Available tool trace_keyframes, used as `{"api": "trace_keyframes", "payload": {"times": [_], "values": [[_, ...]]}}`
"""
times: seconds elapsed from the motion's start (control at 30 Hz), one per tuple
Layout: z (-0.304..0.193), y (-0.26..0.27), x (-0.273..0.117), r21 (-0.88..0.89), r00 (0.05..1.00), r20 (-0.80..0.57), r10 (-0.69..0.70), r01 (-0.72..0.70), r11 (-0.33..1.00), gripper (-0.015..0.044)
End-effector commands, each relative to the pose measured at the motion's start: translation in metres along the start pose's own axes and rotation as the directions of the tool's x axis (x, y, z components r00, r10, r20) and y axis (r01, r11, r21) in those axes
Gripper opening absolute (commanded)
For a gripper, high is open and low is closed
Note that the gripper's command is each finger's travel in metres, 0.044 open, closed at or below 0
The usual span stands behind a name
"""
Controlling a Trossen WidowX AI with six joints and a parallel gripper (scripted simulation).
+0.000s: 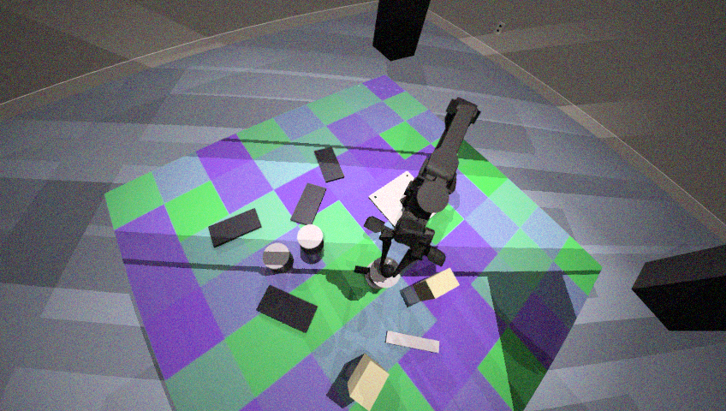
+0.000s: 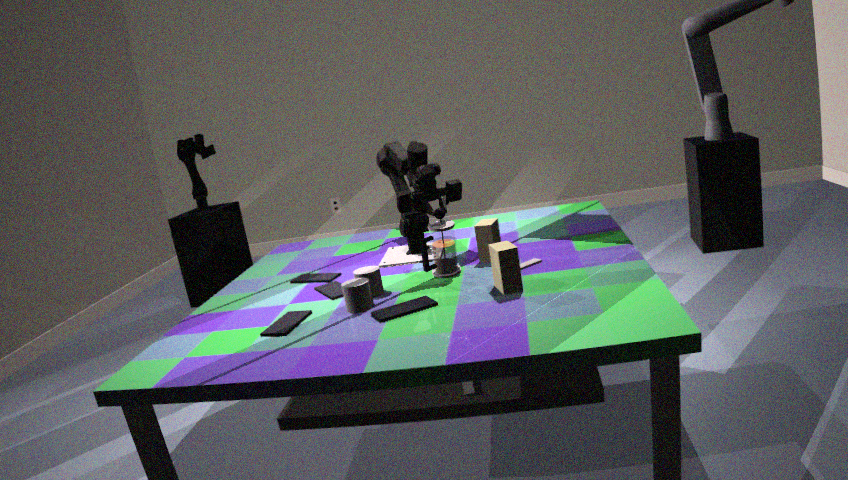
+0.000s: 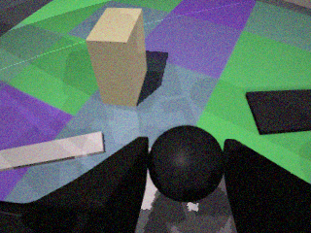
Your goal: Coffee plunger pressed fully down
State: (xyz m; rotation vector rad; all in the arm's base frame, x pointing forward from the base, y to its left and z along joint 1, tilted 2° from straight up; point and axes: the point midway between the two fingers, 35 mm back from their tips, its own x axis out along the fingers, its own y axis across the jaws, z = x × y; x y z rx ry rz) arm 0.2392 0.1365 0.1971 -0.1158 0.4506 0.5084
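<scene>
Seen from the top view, the gripper point(image 1: 389, 268) hangs straight over the coffee press point(image 1: 382, 277), which stands near the middle of the checkered table point(image 1: 152, 300), just left of a tan block point(image 1: 437, 282).

From the exterior view, the press point(image 2: 445, 255) stands upright, its plunger disc point(image 2: 441, 224) raised well above the glass, so the pressing looks hardly begun.

At the wrist, the fingers clench the round black knob point(image 3: 187, 162) from both sides. That knob is smooth and hard and could slip sideways; a centred hold on it seems the right one. The glass body looks light and tall, likely to tip unless the push goes straight down the rod.
</scene>
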Motion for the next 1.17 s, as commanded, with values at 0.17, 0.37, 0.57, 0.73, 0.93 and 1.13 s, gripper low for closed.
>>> {"api": "trace_keyframes", "payload": {"times": [0.17,0.37,0.57,0.73,0.93,1.13], "values": [[-0.001,0.0,0.0,0.0,1.0,-0.002,0.0,0.0,1.0,0.0311],[-0.001,0.0,0.0,0.0,1.0,-0.002,0.0,0.0,1.0,0.044],[0.014,0.0,-0.011,-0.001,1.0,-0.006,0.0,0.0,1.0,0.044],[0.049,0.0,-0.046,-0.002,1.0,-0.017,-0.001,0.001,1.0,0.044],[0.056,0.0,-0.058,-0.002,1.0,-0.021,-0.001,0.001,1.0,0.044],[0.056,0.0,-0.058,-0.002,1.0,-0.021,-0.001,0.001,1.0,0.044]]}}
